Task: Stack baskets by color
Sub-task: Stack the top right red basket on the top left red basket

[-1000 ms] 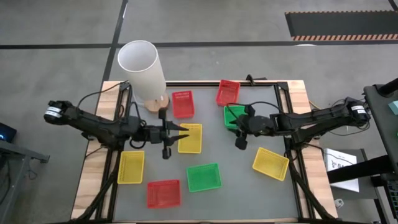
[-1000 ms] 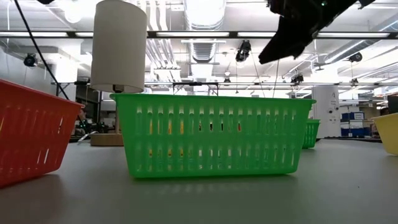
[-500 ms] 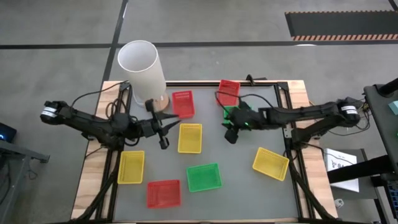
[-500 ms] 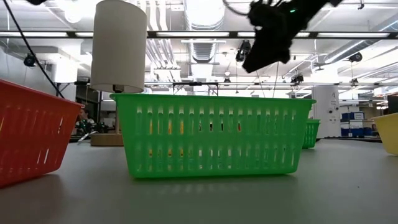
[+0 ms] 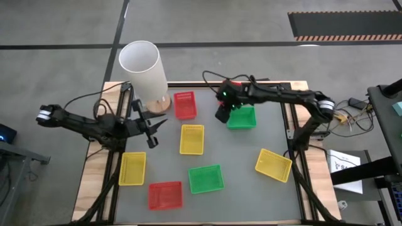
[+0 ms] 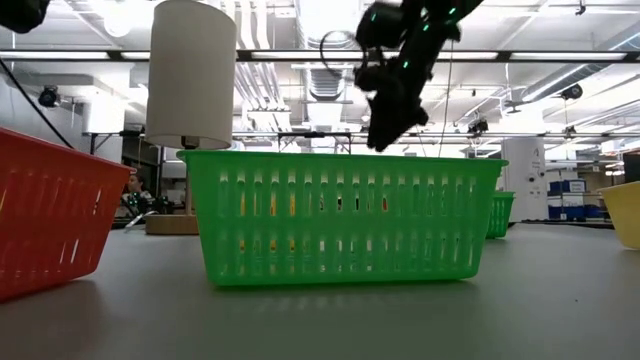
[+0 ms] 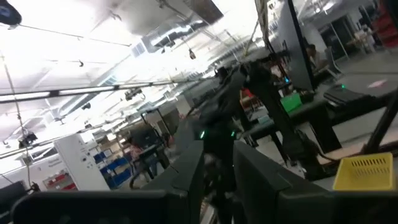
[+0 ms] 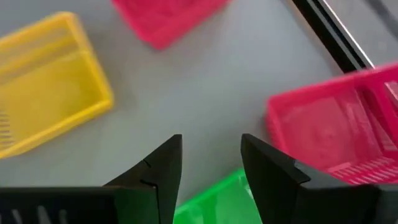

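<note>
1. Beside the tall white cylinder (image 5: 143,70), which stands on a wooden base at one back corner of the surface (image 5: 239,154), a red basket (image 5: 184,105) lies nearest to it.
2. Past that basket from the cylinder, along the back edge, a second red basket (image 8: 336,137) lies mostly under the right arm in the high view. A green basket (image 5: 242,118) sits just in front of it.
3. The right gripper (image 5: 222,113) hangs above the surface between the cylinder-side red basket and the green one, at the green basket's near corner. Its jaws are spread and hold nothing; bare surface shows between them in the right wrist view.
4. A yellow basket (image 5: 191,139) lies toward the front from the cylinder-side red basket, only a small gap from it.
5. The left gripper (image 5: 156,127) is just in front of the cylinder's base, between the cylinder and that yellow basket and off to the yellow basket's side. Its jaws stand apart with nothing between them, and it touches no basket.
6. Farther forward of the cylinder, along the front of the surface, lie another yellow basket (image 5: 132,168), a third red basket (image 5: 165,195) and a second green basket (image 5: 206,178), each separate.
7. Farthest from the cylinder, toward the opposite front corner, a third yellow basket (image 5: 273,164) lies turned at an angle, alone.
</note>
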Available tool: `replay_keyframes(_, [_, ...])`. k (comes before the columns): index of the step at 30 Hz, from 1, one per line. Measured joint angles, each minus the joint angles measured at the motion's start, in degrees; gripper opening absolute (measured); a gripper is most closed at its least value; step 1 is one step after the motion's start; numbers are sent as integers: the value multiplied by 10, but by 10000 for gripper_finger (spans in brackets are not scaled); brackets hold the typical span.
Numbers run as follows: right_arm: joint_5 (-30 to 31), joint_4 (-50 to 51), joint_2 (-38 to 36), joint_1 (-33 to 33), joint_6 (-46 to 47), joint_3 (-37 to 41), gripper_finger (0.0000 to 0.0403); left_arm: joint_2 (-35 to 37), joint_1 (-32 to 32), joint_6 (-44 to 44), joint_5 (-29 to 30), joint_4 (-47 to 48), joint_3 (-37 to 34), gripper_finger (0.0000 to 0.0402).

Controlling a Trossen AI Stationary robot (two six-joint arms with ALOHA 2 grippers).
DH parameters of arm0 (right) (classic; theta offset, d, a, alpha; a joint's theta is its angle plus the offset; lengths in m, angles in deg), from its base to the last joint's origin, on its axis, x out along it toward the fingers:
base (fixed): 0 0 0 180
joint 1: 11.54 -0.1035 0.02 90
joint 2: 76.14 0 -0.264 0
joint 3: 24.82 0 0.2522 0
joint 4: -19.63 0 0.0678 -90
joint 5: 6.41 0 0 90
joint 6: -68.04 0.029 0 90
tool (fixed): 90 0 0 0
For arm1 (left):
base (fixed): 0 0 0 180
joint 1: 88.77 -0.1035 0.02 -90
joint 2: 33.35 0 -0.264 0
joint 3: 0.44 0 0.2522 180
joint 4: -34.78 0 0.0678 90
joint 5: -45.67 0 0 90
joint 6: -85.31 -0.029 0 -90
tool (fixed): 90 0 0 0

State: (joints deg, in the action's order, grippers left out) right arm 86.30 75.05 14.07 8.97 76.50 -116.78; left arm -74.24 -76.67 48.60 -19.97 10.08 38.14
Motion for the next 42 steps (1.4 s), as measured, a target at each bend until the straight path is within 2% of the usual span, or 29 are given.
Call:
replay_keyframes(6, [-12,17,75,58,-4,-58,155,38,0,1,0,4,-18,70])
replay_keyframes(10, [-60,29,121,72,-105,-84,155,42,0,1,0,3,-19,70])
replay_keyframes(14, [-17,73,148,75,-149,-96,155,39,0,1,0,3,-19,70])
replay_keyframes(21, [-10,61,177,77,-160,-96,154,38,0,1,0,-1,-19,70])
replay_keyframes(25, [15,39,190,81,-160,-96,145,38,0,1,0,-1,-19,70])
replay_keyframes(31, [18,34,205,80,-188,-96,104,38,0,1,0,-1,-19,70])
replay_keyframes(38, [19,29,202,79,-215,-96,18,38,0,0,0,-1,-19,70])
replay_keyframes(42, [21,30,188,78,-218,-96,12,39,0,0,0,-1,-19,70])
